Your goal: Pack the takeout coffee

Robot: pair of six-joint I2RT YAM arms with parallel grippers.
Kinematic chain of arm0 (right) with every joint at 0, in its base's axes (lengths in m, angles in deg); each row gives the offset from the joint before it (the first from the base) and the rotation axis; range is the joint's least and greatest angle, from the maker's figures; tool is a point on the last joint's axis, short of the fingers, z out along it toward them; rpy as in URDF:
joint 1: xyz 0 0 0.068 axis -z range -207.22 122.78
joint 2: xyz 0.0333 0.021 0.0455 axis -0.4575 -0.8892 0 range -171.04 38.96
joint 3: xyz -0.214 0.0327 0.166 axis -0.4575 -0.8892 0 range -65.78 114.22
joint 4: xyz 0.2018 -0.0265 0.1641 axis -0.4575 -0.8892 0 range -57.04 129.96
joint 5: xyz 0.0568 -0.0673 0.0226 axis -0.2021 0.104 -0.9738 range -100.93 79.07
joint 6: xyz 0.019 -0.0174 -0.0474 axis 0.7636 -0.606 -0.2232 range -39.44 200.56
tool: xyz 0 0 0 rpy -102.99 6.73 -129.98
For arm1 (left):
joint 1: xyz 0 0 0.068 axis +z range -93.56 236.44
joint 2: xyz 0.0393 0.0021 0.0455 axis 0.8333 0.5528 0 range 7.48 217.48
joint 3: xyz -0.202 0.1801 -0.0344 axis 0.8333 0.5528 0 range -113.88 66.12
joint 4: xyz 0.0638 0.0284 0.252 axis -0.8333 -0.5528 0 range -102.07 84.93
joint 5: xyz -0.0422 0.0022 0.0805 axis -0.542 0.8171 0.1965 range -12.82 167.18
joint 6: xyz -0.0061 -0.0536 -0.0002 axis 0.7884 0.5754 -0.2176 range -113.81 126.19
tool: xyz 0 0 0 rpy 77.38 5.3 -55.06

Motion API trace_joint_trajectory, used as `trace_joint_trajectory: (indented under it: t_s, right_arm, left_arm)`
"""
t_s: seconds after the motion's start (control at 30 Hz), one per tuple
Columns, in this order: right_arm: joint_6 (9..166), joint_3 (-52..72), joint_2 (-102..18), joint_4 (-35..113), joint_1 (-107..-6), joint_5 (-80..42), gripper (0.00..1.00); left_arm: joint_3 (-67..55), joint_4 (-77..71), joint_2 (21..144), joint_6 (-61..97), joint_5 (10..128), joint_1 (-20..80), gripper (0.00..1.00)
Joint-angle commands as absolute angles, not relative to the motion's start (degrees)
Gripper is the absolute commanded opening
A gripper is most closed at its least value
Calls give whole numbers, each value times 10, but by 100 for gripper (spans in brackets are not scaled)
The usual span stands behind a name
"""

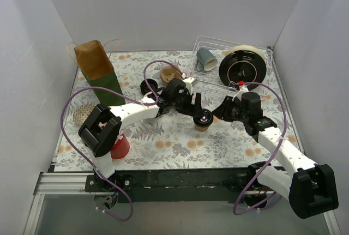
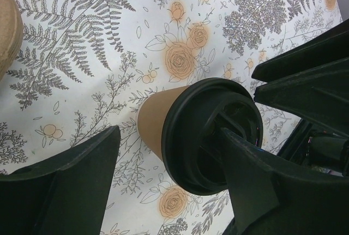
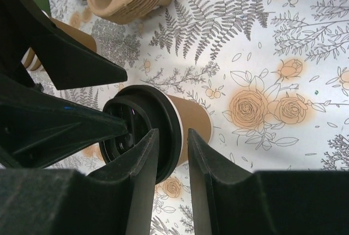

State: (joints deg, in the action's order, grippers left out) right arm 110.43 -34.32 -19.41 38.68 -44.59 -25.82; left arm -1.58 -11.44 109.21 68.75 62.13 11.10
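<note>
One takeout coffee, a kraft cup (image 1: 202,126) with a black lid (image 2: 210,137), stands upright mid-table. My left gripper (image 1: 192,106) hangs over it, open wide (image 2: 170,137). Its right finger (image 2: 256,180) lies across the lid's top and its left finger (image 2: 71,186) stands clear of the cup wall (image 2: 154,125). My right gripper (image 1: 217,113) comes in from the right. Its narrow jaws (image 3: 173,134) are just beside the lid's right edge, with neither finger against the kraft wall (image 3: 193,119).
A brown-and-green paper bag (image 1: 99,70) lies at the back left. A tan pulp carrier (image 1: 170,74) and a loose black lid (image 1: 148,86) sit behind the left arm. A clear tray (image 1: 262,90) holds a grey-blue mug (image 1: 206,59) and a black plate (image 1: 244,66). A red cup (image 1: 120,146) stands near left.
</note>
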Motion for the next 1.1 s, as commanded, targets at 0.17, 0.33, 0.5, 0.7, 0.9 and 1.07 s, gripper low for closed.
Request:
trace_joint_trajectory:
  t_s: [0.17,0.33,0.5,0.7,0.9,1.07]
  right_arm:
    - [1097,-350,-189,393,-446,-267,34]
    - [1104,-382,-183,394,-445,-271,31]
    - [1110,-410,-169,413,-446,-272,28]
    - [1119,-464,-155,434,-446,-259,22]
    - [1131,-529,-135,468,-446,-246,18]
    - [1146,-576,-125,501,-446,-246,17]
  left_arm:
    - [-14,-191,1121,659,635,105,68]
    - [-3,-183,1133,661,630,105,65]
    - [12,-167,1136,670,630,105,64]
    - [39,-145,1148,681,625,105,63]
    - [53,-128,1152,695,628,105,61]
    - [57,-124,1157,700,625,105,61]
